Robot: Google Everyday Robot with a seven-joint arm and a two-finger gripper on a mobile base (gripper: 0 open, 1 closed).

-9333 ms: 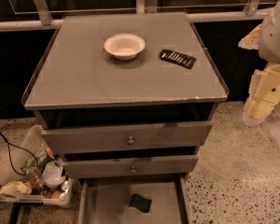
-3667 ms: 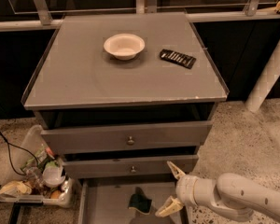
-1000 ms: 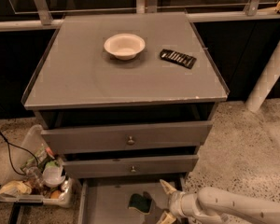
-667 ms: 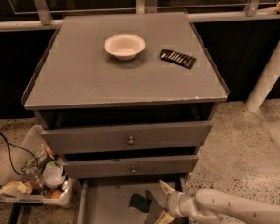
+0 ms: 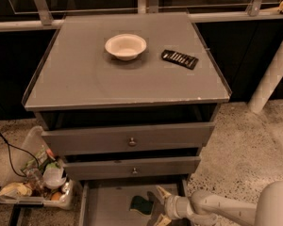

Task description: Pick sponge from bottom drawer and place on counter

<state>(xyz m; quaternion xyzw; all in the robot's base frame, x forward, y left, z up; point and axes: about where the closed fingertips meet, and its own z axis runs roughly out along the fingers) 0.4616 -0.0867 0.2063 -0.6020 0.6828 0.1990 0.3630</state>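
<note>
Sponge [image 5: 140, 204] is seen lying in the pulled-out bottom drawer [image 5: 106, 205], near its middle. The hand [image 5: 159, 205] is held just beside it, low over the drawer, with both fingers spread apart.

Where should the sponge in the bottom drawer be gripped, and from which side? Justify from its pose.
Pinch the sponge across its two opposite edges, coming from its right, where the open gripper sits. It lies flat on the bottom drawer floor, edges exposed.

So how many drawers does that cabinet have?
3: top drawer, middle drawer, and bottom drawer pulled open, holding the sponge, the tool just beside it.
</note>
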